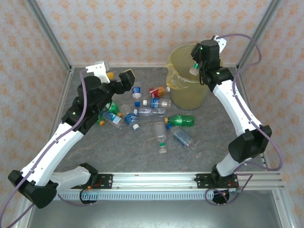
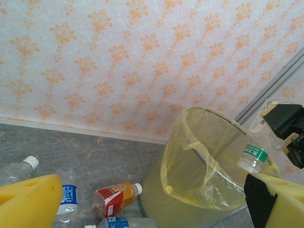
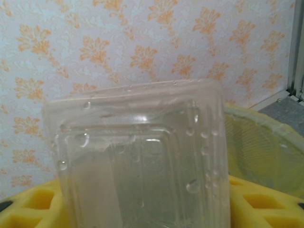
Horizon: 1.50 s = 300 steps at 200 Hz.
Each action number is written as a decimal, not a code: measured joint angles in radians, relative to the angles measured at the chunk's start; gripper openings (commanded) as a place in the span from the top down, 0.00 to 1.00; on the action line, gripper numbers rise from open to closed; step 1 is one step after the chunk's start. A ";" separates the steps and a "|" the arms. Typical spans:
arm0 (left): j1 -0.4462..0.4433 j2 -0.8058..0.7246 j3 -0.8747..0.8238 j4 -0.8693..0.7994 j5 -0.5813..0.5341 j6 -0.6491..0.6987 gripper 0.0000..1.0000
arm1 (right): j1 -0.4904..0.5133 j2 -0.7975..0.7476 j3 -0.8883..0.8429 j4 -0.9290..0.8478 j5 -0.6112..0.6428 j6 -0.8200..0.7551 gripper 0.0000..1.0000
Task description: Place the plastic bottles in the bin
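The bin (image 1: 187,88), a translucent yellow bucket with a bag liner, stands at the back right of the table. My right gripper (image 1: 195,65) hangs over its rim, letting go of a clear plastic bottle (image 1: 194,70) with a green label. In the right wrist view the bottle's base (image 3: 142,156) sits between my yellow fingers (image 3: 266,204). Several plastic bottles lie left of the bin, among them a red-orange one (image 1: 159,90) and a green one (image 1: 183,120). My left gripper (image 1: 118,77) is open above the left bottles, holding nothing. Its wrist view shows the bin (image 2: 204,175) and that bottle (image 2: 254,157).
Metal frame posts (image 1: 50,35) and patterned walls close in the table at the back and sides. In the right wrist view the bin's liner rim (image 3: 266,137) is just right of the bottle. A rail (image 1: 152,179) runs along the near edge between the arm bases.
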 measured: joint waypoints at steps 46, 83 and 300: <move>0.000 -0.006 0.000 -0.010 -0.017 0.014 0.01 | 0.000 0.037 0.011 -0.006 -0.011 -0.016 0.25; 0.000 -0.006 0.000 -0.023 -0.017 0.022 0.01 | 0.000 0.043 0.039 -0.023 -0.011 -0.021 0.07; -0.019 0.178 0.079 -0.172 0.126 -0.006 0.01 | 0.134 -0.311 -0.301 -0.047 -0.151 -0.022 0.00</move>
